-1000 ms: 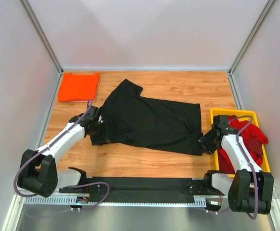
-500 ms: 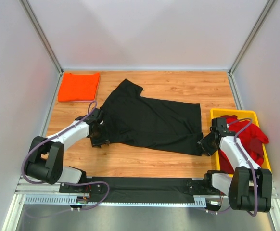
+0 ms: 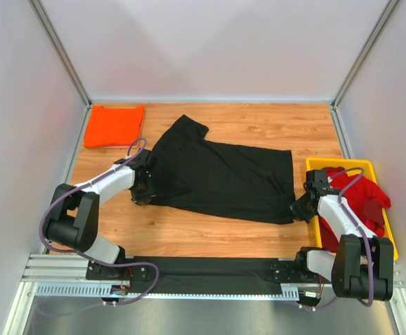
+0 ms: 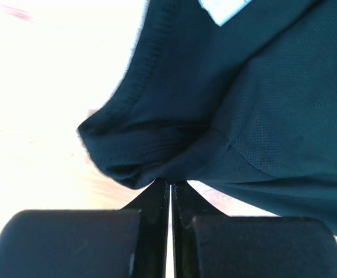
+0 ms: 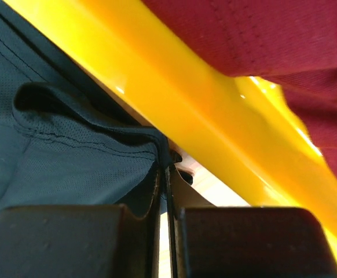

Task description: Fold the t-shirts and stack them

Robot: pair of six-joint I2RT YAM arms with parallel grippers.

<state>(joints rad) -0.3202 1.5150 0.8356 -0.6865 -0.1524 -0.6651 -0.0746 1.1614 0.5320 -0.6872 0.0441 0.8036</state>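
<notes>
Far left, your folded orange shirt (image 3: 114, 125) sits in the back corner. Your left gripper (image 4: 169, 185) is clamped on the black shirt (image 3: 220, 178), which lies spread mid-table (image 3: 266, 125). Your right gripper (image 5: 164, 165) pinches its right hem, just beside the tray (image 3: 330, 165) of red shirts (image 3: 367, 199).

You see the left jaws pressed together on a bunched fold of the black t-shirt (image 4: 261, 116), lying over the pale counter (image 4: 41, 116), its white label (image 4: 226, 8) at top.
</notes>
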